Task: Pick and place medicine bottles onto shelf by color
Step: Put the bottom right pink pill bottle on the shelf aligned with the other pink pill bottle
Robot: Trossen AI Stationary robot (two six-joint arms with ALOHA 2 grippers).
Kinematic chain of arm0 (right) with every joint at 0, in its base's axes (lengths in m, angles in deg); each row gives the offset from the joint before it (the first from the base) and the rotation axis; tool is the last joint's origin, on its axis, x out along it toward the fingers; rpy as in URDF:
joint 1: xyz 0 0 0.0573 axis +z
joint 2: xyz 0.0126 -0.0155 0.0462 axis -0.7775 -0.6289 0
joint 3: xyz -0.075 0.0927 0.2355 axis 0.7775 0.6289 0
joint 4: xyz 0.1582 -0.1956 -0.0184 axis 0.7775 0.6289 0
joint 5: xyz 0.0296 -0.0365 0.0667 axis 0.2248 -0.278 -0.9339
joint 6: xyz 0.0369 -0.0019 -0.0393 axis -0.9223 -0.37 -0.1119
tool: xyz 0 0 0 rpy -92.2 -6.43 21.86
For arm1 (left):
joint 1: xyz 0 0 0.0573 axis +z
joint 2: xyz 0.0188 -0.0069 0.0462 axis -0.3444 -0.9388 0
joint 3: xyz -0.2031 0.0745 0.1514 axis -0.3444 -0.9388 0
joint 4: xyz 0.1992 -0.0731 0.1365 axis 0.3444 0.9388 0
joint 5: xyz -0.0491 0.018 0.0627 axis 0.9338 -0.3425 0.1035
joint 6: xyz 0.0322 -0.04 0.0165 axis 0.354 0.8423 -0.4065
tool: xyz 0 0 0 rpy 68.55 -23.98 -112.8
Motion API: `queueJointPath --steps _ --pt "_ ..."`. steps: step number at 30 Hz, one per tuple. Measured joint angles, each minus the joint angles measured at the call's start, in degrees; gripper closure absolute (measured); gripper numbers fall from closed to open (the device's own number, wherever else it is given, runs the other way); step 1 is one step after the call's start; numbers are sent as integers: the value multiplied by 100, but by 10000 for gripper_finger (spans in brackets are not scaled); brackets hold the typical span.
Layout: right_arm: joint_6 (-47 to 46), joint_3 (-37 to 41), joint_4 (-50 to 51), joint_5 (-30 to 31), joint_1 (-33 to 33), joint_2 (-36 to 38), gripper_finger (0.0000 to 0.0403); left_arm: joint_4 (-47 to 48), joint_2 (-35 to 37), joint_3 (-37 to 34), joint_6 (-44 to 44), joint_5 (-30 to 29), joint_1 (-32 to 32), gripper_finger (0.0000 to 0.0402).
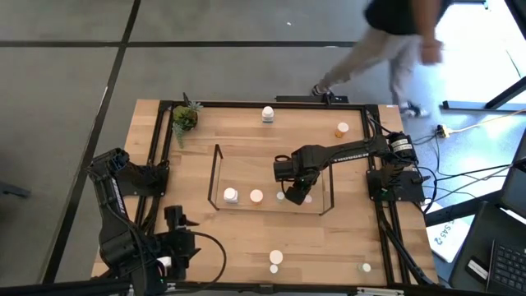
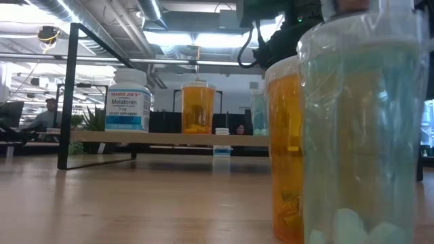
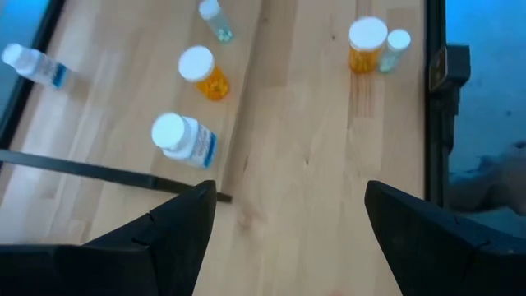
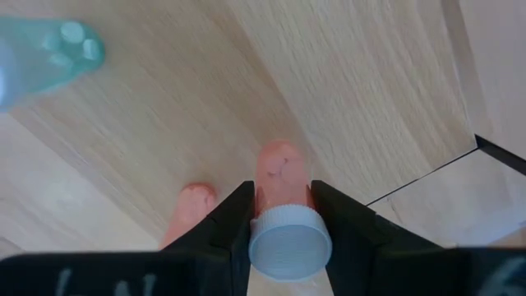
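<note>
Over the shelf your right tool is pinching a pink bottle by its cap, near its right end. Left tool sits spread wide at the counter's near-left corner.

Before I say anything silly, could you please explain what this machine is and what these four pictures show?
It is a table robot with two dark arms, each ending in a two-finger gripper. One picture looks straight down, one looks level across the tabletop, and two come from cameras on the wrists. On the wooden table stands a low wire shelf already holding a white bottle and an orange bottle. More bottles stand loose around the table, and a small potted plant sits in a far corner. The right gripper is over the shelf, shut on a pink bottle with a white cap. The left gripper waits open near the table's front edge. A person walks past behind the table.
</note>
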Motion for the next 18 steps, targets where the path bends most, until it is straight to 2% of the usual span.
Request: queueJointPath --steps 9,18 --pt "-8 0 -7 0 0 0 284 -1 0 0 14 -138 0 95" --pt "-23 0 4 -42 0 0 260 0 0 0 9 -136 0 95"
